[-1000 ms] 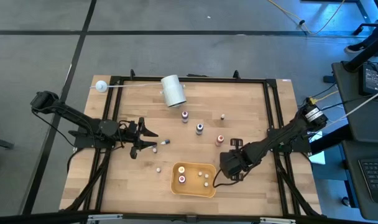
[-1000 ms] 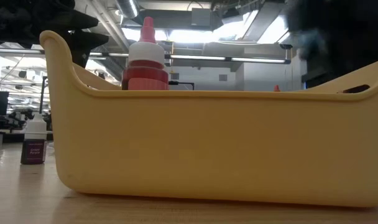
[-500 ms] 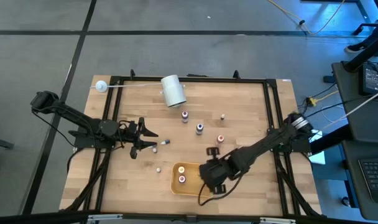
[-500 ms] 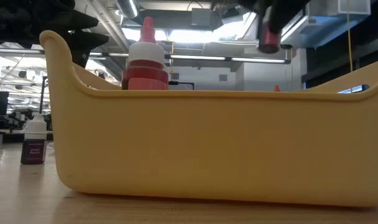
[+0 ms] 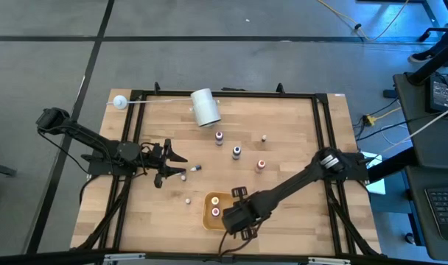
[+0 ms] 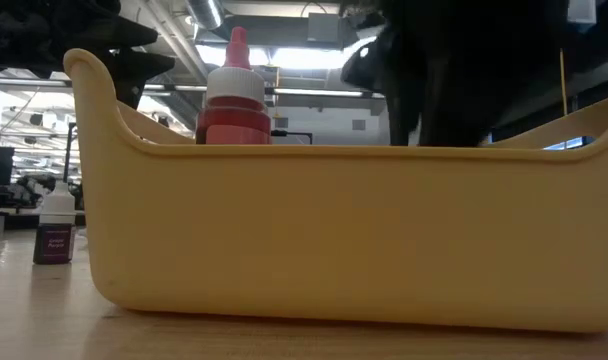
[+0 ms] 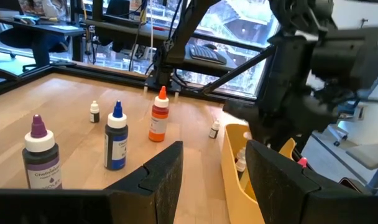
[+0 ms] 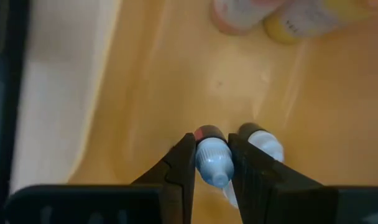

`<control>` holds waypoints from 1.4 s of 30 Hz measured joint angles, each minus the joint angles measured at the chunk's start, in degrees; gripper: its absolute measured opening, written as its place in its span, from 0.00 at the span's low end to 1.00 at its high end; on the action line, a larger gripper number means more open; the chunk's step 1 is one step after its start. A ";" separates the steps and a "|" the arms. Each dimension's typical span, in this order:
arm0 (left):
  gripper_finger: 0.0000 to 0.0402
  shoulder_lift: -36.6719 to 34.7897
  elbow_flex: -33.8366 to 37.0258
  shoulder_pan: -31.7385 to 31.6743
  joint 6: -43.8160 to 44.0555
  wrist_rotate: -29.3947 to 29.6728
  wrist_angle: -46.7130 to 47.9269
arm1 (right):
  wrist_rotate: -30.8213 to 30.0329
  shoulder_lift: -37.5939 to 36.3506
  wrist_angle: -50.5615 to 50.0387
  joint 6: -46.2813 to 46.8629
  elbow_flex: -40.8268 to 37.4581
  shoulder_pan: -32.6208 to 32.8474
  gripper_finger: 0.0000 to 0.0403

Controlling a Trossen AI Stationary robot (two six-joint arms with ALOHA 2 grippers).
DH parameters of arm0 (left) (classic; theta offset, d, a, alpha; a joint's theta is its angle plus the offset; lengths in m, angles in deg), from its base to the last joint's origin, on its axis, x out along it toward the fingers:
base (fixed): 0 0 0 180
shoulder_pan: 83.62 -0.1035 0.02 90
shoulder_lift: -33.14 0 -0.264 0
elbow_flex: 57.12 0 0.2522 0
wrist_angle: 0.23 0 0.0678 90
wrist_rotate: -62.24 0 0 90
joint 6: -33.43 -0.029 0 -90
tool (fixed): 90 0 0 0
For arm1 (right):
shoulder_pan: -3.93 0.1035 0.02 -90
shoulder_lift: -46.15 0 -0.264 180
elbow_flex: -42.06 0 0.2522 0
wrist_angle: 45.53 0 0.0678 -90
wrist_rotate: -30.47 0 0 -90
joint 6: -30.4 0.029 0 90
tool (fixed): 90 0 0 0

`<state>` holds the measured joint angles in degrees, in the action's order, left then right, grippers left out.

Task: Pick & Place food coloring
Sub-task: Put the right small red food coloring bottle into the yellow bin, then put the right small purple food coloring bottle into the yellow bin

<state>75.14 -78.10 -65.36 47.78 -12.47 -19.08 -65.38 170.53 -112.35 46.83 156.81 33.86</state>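
Over the last second the right gripper [image 8: 212, 163] swung from the table's right side to above the yellow tray [image 5: 209, 219] at the near edge, fingers clenched on a blue-capped food coloring bottle [image 8: 212, 158], so release looks next; left gripper [image 5: 174, 163] idles part-open.

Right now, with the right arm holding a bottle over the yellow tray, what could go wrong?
1. The right gripper holds a blue-capped bottle close above the yellow tray. Another bottle lies right beside it; a release could land on it or knock it.
2. More bottles lie in the tray, so the dropped one may bounce or roll against them.
3. The arm hangs low over the tray wall; withdrawing sideways might push the tray.
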 joint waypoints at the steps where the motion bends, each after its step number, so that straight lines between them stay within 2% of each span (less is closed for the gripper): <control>1: 0.43 0.00 0.00 0.00 0.02 0.00 0.10 | 0.00 0.55 0.00 0.02 0.00 0.00 0.22; 18: 0.43 0.00 0.00 0.01 -0.01 0.02 1.34 | -0.04 1.98 0.11 -0.52 -0.04 0.02 0.22; 32: 0.43 0.00 0.00 0.02 0.01 0.04 1.34 | -0.04 1.96 0.03 -0.39 -0.07 0.02 0.37; 39: 0.43 0.00 0.00 0.02 0.09 0.04 1.36 | -0.34 1.34 -8.62 -1.60 5.22 1.13 0.41; 42: 0.43 0.00 0.00 0.02 1.05 0.04 1.39 | -2.73 1.16 -12.33 -1.74 7.14 2.57 0.41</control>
<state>75.14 -78.10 -65.34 48.83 -12.42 -17.69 -68.11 171.69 -124.67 45.08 163.95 36.43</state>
